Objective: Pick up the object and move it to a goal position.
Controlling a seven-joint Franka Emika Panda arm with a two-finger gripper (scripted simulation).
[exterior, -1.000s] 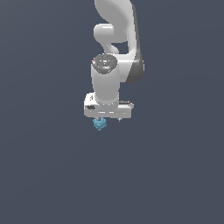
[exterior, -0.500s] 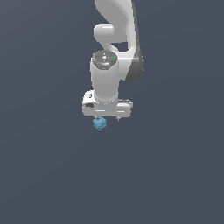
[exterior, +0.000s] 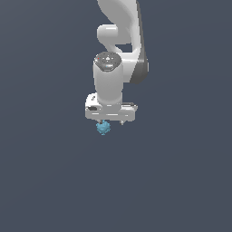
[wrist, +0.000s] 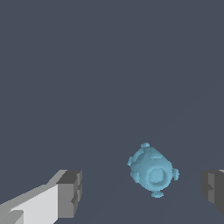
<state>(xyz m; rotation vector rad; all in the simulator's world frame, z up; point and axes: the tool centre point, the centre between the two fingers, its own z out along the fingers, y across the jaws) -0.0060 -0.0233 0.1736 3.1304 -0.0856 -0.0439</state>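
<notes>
End effector [exterior: 110, 122]: pointing straight down, wrist vertical. In the wrist view the 2 fingers stand wide apart, 1 pad [wrist: 70, 194] on one side and the other pad at the opposite edge of the picture, with bare gaps between each pad and the object. The fingers are spread and grip nothing.

Object [wrist: 152, 170]: sits between the 2 fingers, nearer to the pad at the picture's edge than to the other, touching neither. In the exterior view it shows just under the end effector's body, toward the exterior view's left of its midline [exterior: 103, 128].

Object shape and texture: small, light blue, roughly round, lumpy, with short studs standing out around it and a ring-like mark on the face turned to the wrist camera. Much smaller than the end effector.

Fingers: pale grey bodies with darker grey, blocky, ridged pads.

Arm [exterior: 118, 54]: smooth white shells with dark grey joint bands; a cylindrical last link stands upright over the end effector, and the upper links rise out of the picture's top.

Worktop [exterior: 181, 181]: uniform dark blue-grey, flat, no visible texture.
</notes>
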